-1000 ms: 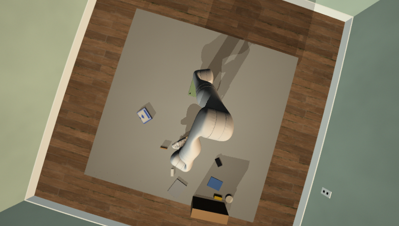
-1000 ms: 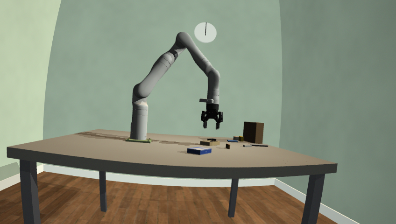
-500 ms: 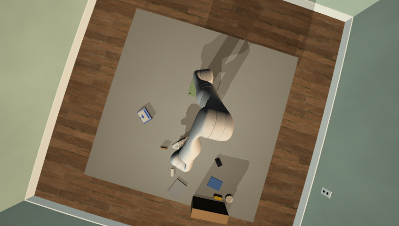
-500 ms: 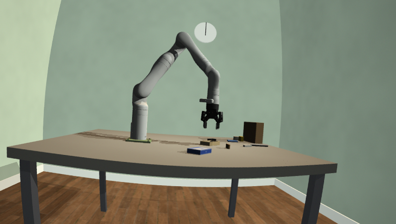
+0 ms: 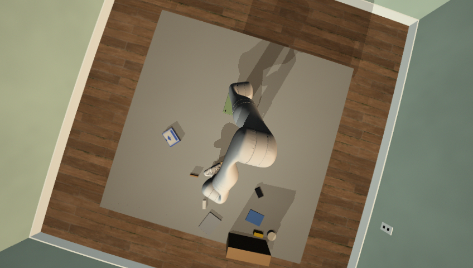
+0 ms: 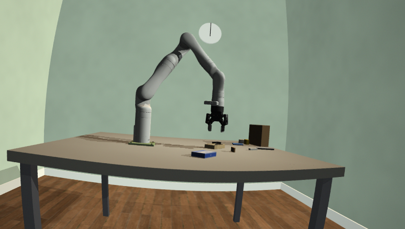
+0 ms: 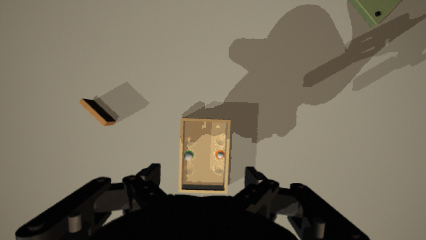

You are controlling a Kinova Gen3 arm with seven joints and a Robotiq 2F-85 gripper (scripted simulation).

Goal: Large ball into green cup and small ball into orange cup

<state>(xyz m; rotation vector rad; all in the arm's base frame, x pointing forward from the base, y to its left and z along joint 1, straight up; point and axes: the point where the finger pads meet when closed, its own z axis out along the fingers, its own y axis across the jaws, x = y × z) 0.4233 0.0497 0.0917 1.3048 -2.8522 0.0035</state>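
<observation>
The covered wooden puzzle (image 7: 205,155) lies flat on the table, a light wooden box under a clear cover. A ball sits in its green cup (image 7: 189,154) and a ball sits in its orange cup (image 7: 219,154). The puzzle also shows in the side view (image 6: 214,145), and in the overhead view (image 5: 212,169) it is mostly hidden by the arm. My gripper (image 6: 216,129) hangs well above the puzzle, open and empty. In the wrist view its fingers spread wide at the bottom edge.
A small orange-edged block (image 7: 98,111) lies left of the puzzle. A blue and white box (image 5: 170,137) lies further off. A dark brown box (image 6: 259,135), a blue pad (image 5: 255,217), a black block (image 5: 259,191) and a grey sheet (image 5: 210,222) stand near the table's far corner.
</observation>
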